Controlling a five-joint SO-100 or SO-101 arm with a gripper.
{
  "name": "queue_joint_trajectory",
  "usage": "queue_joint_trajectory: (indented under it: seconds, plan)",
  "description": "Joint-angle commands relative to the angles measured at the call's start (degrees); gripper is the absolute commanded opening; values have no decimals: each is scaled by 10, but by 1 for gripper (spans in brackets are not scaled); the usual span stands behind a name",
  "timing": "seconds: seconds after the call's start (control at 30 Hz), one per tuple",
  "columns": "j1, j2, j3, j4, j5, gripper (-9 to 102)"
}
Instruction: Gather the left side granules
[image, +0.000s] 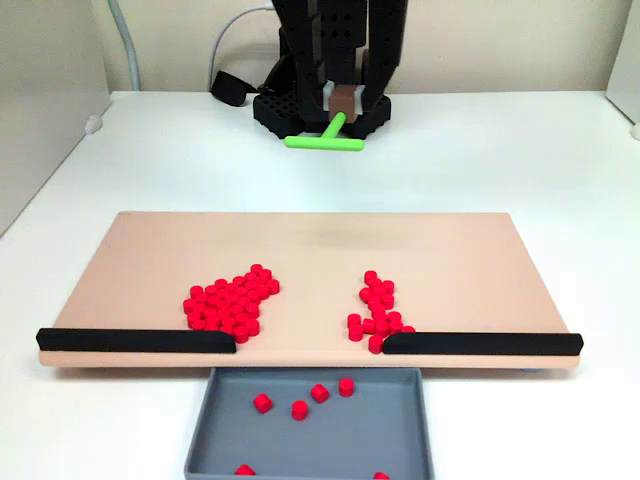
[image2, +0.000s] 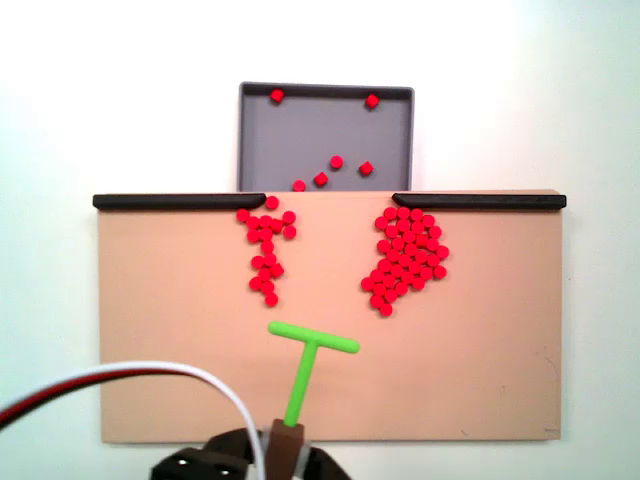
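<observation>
Grey tray (image: 215, 430) nearest; left side granules (image2: 265, 250) — tiny red cylinders, loosely strung; end effector (image2: 288, 440) clamps green T-rake (image2: 305, 360).

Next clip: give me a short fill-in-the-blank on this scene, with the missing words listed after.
1. The T-shaped pusher held by the end effector is coloured ____.
2. In the fixed view from behind the arm, the left side granules form the ____ of the two red groups on the board.
3. The loose pellets already in the grey tray number ____.
4. The gap between the two black rails opens onto the ____.

Missing words: green; smaller; six; tray
</observation>
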Motion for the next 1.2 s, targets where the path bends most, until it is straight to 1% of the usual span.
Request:
queue_joint_trajectory:
  seconds: [0.0,0.1,0.53,0.7,0.83,1.17]
  plan:
    - [-38,18,-19,-3,105,0]
    - [-64,12,-19,-3,190,0]
    - [-135,-38,-26,-4,432,0]
    - [-150,-88,-83,-4,526,0]
    - [-154,-135,-137,-4,570,0]
    - [-159,-229,-205,-4,635,0]
